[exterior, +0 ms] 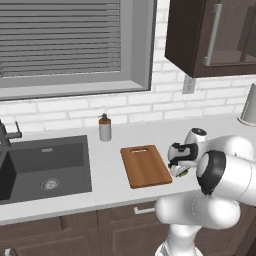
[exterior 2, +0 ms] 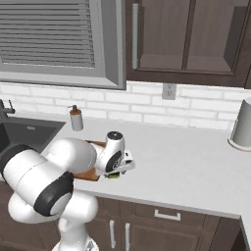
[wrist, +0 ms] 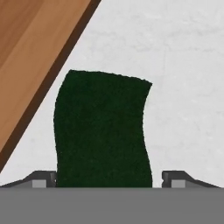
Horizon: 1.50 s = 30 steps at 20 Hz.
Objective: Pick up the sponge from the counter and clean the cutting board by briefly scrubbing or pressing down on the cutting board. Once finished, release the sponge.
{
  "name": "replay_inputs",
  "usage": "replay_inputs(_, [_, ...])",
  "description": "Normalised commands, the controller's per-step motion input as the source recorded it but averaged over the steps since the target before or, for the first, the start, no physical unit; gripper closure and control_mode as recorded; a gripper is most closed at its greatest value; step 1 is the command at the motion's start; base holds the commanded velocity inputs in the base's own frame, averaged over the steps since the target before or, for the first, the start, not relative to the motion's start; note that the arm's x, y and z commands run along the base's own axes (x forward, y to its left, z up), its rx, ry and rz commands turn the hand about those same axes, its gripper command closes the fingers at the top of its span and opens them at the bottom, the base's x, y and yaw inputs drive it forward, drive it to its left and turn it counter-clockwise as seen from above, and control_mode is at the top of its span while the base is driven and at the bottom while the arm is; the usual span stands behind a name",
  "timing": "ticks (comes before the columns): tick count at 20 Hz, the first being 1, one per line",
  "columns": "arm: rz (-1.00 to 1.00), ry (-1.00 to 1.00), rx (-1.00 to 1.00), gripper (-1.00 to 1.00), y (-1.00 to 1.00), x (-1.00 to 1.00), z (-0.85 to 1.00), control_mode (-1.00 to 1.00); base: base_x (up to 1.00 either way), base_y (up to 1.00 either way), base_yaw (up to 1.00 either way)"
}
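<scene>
Fingers straddle the sponge wide, one each side of its narrow width, long axis running straight ahead, beside the cutting board edge on the counter.

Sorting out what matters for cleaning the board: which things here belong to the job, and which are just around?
Job: sponge, cutting board, counter, gripper.
Just around: soap bottle, sink, tap, grey jar, wall socket.
</scene>
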Motion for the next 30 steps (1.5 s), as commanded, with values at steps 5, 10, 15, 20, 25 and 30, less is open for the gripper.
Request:
replay_inputs(5, [0.0,0.01,0.0,1.0,0.0,0.0,-0.24,-1.0,0.0,0.0,0.0])
replay_inputs(10, [0.0,0.0,0.0,1.0,0.0,0.0,-0.12,-1.0,0.0,0.0,0.0])
replay_inputs(15, [0.02,0.0,0.0,1.0,0.08,-0.07,0.03,-1.0,0.0,0.0,0.0])
replay_inputs(20, [0.2,-0.03,-0.02,1.0,0.39,-0.2,0.65,-1.0,0.0,0.0,0.0])
replay_inputs(25, [0.25,0.03,0.0,1.0,0.38,0.0,0.42,-1.0,0.0,0.0,0.0])
replay_inputs(30, [0.25,0.11,-0.01,1.0,0.57,0.24,0.0,-1.0,0.0,0.0,0.0])
